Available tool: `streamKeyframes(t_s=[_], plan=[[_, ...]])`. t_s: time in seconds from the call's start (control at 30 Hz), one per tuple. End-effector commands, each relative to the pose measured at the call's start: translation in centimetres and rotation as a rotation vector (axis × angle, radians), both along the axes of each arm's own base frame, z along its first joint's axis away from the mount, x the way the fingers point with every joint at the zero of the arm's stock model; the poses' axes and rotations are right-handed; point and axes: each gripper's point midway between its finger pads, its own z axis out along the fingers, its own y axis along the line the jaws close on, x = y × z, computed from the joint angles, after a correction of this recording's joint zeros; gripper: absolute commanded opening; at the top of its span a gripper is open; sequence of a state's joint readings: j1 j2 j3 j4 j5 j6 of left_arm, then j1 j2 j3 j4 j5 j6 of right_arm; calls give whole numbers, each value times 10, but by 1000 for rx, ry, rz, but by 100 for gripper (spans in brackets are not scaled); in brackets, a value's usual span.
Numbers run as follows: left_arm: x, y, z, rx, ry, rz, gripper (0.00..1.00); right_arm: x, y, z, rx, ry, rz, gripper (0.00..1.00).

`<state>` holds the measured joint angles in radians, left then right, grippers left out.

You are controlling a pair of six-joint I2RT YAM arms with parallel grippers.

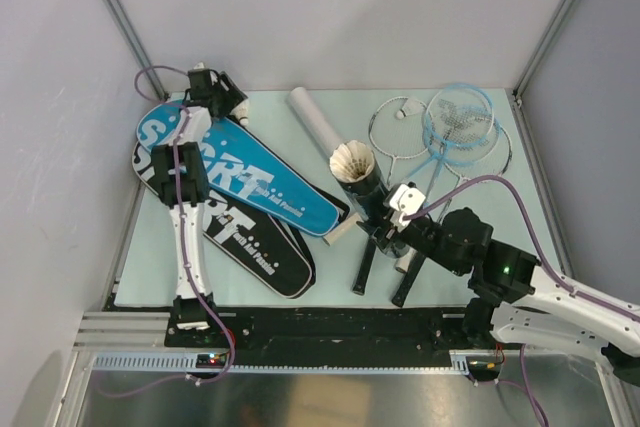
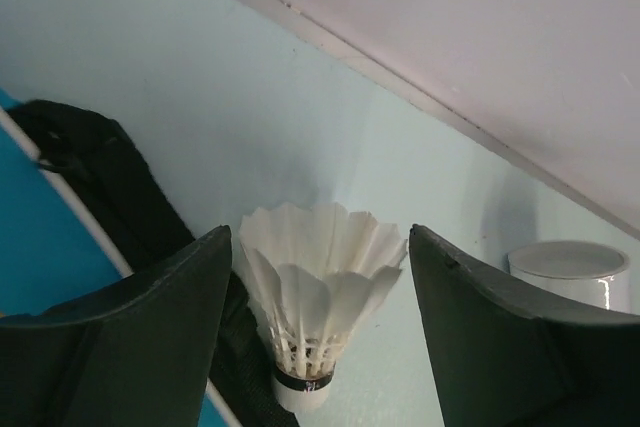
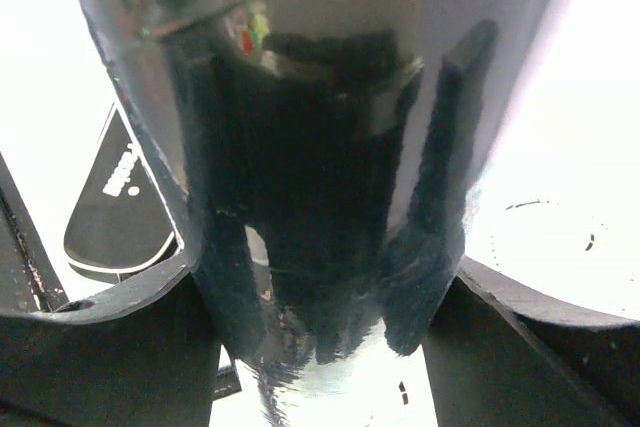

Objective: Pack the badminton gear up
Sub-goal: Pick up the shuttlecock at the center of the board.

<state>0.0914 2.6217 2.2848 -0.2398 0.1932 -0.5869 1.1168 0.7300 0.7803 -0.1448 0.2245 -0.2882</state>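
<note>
My left gripper (image 1: pixel 222 97) is at the far left corner, past the tip of the blue SPORT bag (image 1: pixel 240 172). In the left wrist view it (image 2: pixel 320 232) is open, with a white feather shuttlecock (image 2: pixel 315 297) between the fingers, cork toward the camera. My right gripper (image 1: pixel 385 227) is shut on a shiny black tube (image 1: pixel 358 187) that stands tilted, with a white shuttlecock (image 1: pixel 353 162) in its open top. The tube (image 3: pixel 310 147) fills the right wrist view between the fingers (image 3: pixel 120 337). A black SPORT bag (image 1: pixel 255 247) lies under the blue one. Rackets (image 1: pixel 455 127) lie at the back right.
A white tube (image 1: pixel 318 119) lies behind the black tube; its end shows in the left wrist view (image 2: pixel 570 262). Black racket handles (image 1: pixel 365 267) reach toward the near edge. The back wall and enclosure posts stand close behind the left gripper.
</note>
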Motion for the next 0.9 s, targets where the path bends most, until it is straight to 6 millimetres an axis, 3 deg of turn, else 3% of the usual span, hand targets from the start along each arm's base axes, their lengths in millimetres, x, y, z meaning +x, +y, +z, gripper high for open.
streamKeyframes(t_s=[0.0,0.43,0.57,0.87], plan=[[0,-21,61,-28,-91,-11,77,-2,-10,55,146,-76,-21,29],[-19,-59,80,-2,-92,-100,63,-12,-21,64,171,-92,-12,28],[-31,-84,77,62,-74,-167,66,-15,-22,66,183,-90,-8,28],[-53,-108,59,105,-11,-260,71,-21,-24,67,194,-83,0,28]])
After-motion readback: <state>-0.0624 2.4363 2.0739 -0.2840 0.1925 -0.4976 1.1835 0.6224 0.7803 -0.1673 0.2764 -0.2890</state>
